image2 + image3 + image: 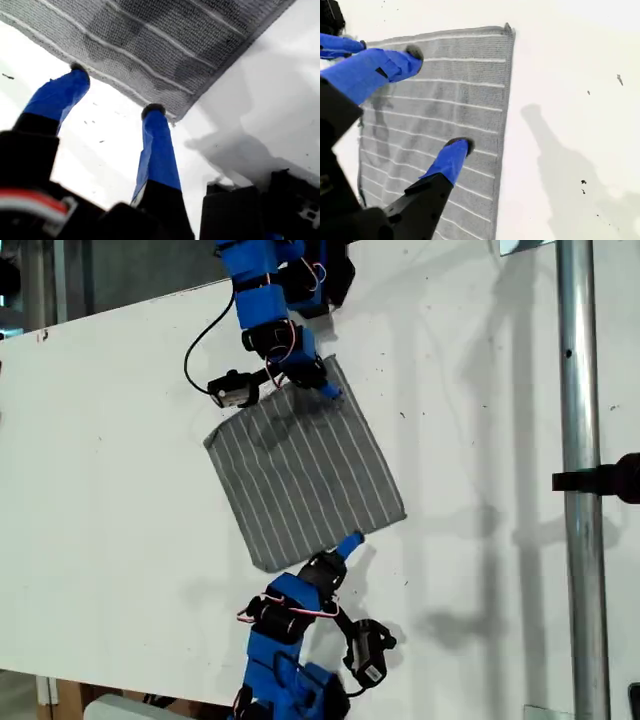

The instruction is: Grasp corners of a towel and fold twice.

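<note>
The grey towel (305,475) with thin white stripes lies flat on the white table (100,490), turned at an angle. My second gripper (318,380) hovers open over the towel (470,100) beside its far corner (335,362), both fingertips (462,145) above the cloth. My first gripper (345,543) stands open on the bare table at the towel's near edge. In the first wrist view its fingertips (152,107) reach that edge of the towel (165,40) close to a corner (175,117). Nothing is held by my first gripper (115,87) or my second gripper (439,99).
A metal pole (580,540) with a black clamp (600,480) stands upright at the exterior view's right. A black cable (195,355) loops from the far arm over the table. The table's near edge runs along the bottom of the exterior view.
</note>
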